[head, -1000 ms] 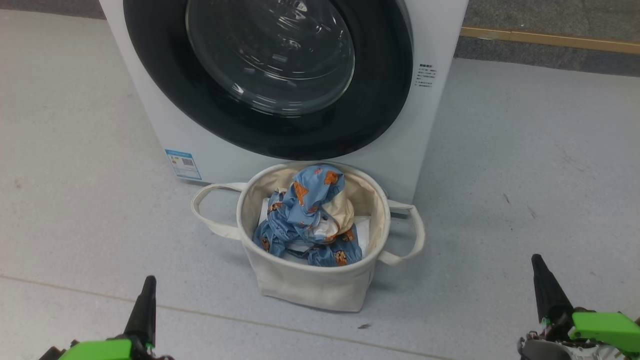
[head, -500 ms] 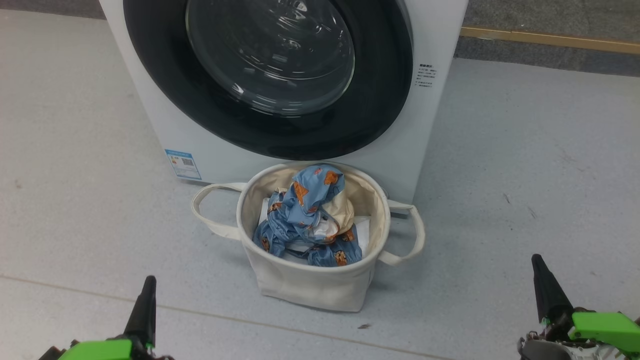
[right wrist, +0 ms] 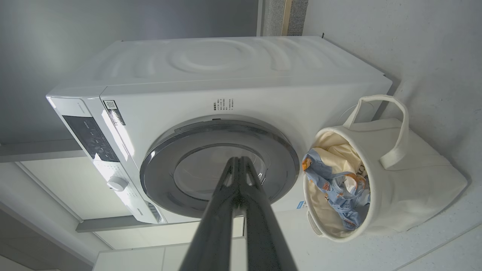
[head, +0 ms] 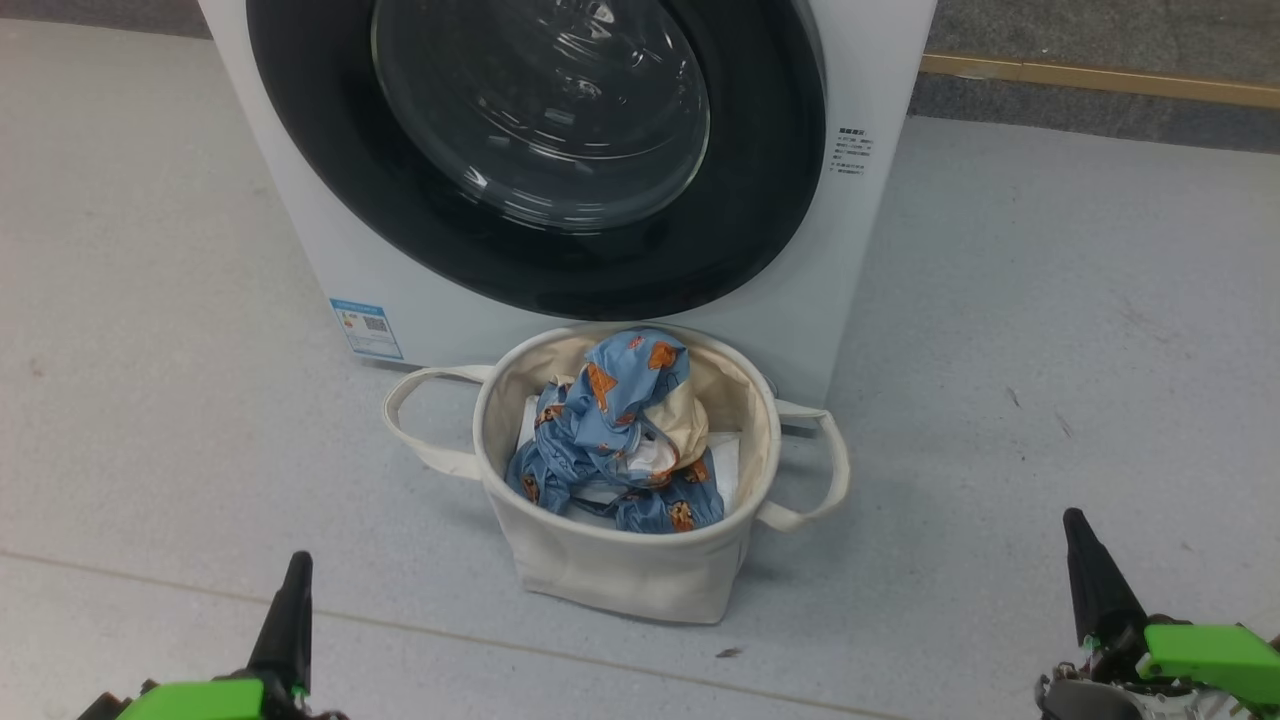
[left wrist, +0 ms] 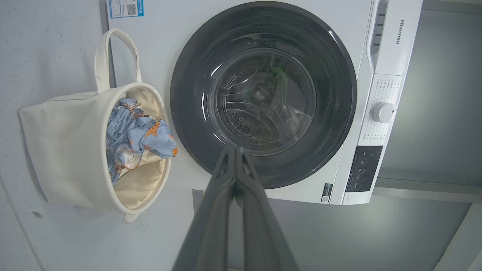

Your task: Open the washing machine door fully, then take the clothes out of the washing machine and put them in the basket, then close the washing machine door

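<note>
Clothes (head: 615, 440) down in the cream canvas basket (head: 620, 575), blue print bundled over a flat white sheet (head: 732, 462). Basket on the floor (head: 1050, 350), tight against the foot of the washing machine (head: 880, 100), dead ahead and between the two arms. Washing machine door (head: 540, 110) shut flush against the front, no cloth seen through the glass. Left gripper (head: 297, 570) low at the near left, fingers pinched together, nothing held. Right gripper (head: 1075, 525) low at the near right, likewise closed and empty. Basket ahead of both tips, left a shade nearer by the look of it. Door beyond the basket, well apart from both. Judging by this, all three steps done, no reach called for.
</note>
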`<state>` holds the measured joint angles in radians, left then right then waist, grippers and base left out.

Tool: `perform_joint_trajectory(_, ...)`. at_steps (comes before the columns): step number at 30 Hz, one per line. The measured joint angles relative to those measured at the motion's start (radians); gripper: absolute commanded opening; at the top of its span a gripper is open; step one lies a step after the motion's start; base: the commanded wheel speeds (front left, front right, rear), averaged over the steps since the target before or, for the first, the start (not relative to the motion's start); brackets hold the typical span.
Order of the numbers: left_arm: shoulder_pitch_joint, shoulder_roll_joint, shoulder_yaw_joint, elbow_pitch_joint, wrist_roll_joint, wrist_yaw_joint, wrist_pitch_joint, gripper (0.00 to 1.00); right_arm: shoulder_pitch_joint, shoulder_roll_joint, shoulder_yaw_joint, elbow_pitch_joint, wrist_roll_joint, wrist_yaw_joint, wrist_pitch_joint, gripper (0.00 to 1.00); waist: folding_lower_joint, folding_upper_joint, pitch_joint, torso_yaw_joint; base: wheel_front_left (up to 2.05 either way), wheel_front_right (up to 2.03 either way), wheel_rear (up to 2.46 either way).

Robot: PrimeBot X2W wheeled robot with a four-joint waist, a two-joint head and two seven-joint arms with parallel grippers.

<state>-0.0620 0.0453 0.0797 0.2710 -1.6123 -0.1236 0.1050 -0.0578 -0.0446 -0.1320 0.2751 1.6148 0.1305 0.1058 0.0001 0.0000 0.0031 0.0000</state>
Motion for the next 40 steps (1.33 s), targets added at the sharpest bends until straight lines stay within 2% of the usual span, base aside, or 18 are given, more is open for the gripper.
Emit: perform_joint_trajectory(40, 0.0, 0.0, 0.0, 0.0, 0.0, 0.0, 0.0, 0.0, 0.0, 0.0, -0.001, 0.0, -0.003, 0.0, 0.0, 0.0, 0.0, 0.0, 0.0, 0.0, 0.0, 0.0, 0.0)
